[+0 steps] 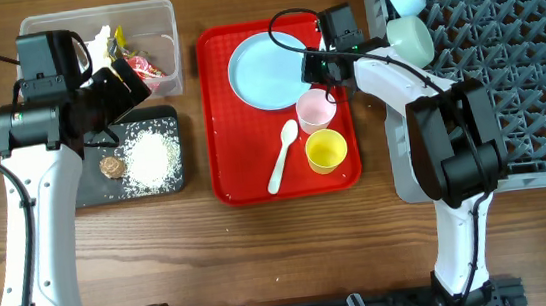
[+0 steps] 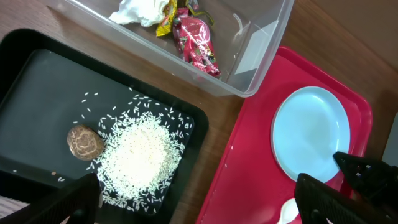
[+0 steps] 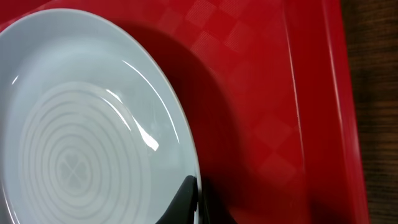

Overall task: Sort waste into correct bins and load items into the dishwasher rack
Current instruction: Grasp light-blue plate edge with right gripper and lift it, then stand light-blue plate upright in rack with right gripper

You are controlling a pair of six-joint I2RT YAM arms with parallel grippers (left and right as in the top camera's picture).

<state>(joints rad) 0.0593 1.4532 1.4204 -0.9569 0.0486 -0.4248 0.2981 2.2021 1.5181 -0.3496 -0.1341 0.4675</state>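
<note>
Dark fingertips of the right gripper (image 3: pixel 191 202) sit closest to the wrist lens, drawn together on the edge of the pale blue plate (image 3: pixel 74 143); from where I stand they look pinched on its rim rather than shut on nothing. The plate lies flat on the red serving tray (image 1: pixel 224 168), and nearly all of it spreads away from the gripper toward the left arm's side, so the grip is at the edge that faces the dishwasher rack (image 1: pixel 526 68). That is the relation the next move hangs on, I'd judge: the plate is on one side of the fingers and the rack on the other, just past the tray's raised lip. Being round, the plate has no long axis to line up (only flat now, and probably on edge between the pegs later). A pink cup (image 1: pixel 316 109) stands just beside the gripper on the near side and may be brushed. The right arm is plainly the nearer one. The left gripper (image 2: pixel 198 183) hangs spread wide and holding nothing, with the black tray (image 2: pixel 37 81) and its rice beneath it.
</note>
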